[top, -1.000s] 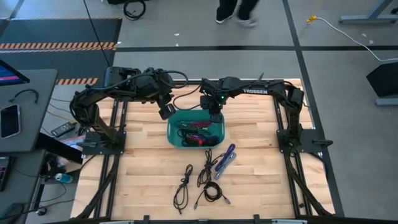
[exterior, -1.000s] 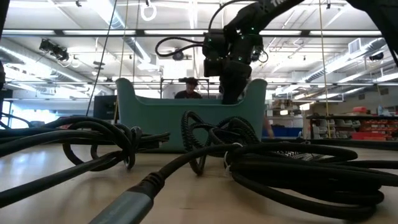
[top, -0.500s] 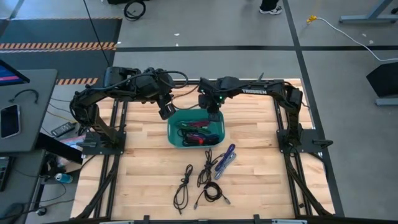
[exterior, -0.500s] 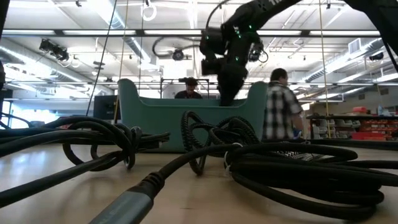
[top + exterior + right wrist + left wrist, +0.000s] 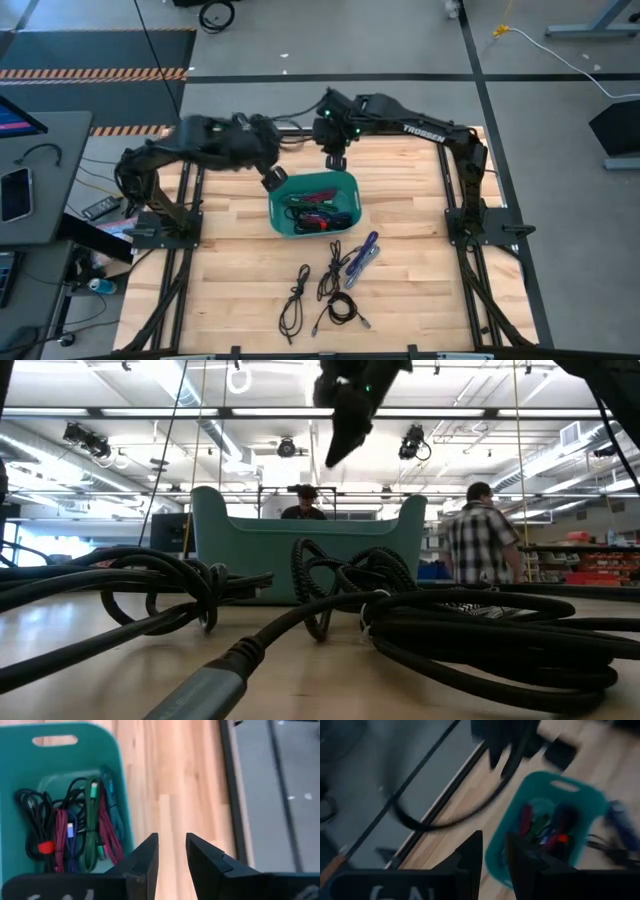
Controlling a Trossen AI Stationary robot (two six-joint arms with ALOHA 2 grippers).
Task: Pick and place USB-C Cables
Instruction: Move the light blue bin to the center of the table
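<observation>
You are looking at the teal bin [image 5: 312, 205] sitting just below centre in the high view, with a tangle of USB-C cables in the bin [image 5: 75, 827] lying inside its walls: black, green, magenta and blue. The right gripper [image 5: 335, 160] is hanging above the bin's upper right rim, its fingers [image 5: 145, 857] standing slightly parted with nothing between them. The left gripper [image 5: 272, 181] is hovering at the bin's upper left corner, its fingers [image 5: 470, 855] also a little apart and gripping nothing. More loose cables [image 5: 330, 285] are lying on the wooden table [image 5: 420, 260] below the bin, towards the lower centre of the frame, black ones beside a blue-purple one [image 5: 362, 257]. You are getting bare wood to the right of the bin, out to the table's edge
</observation>
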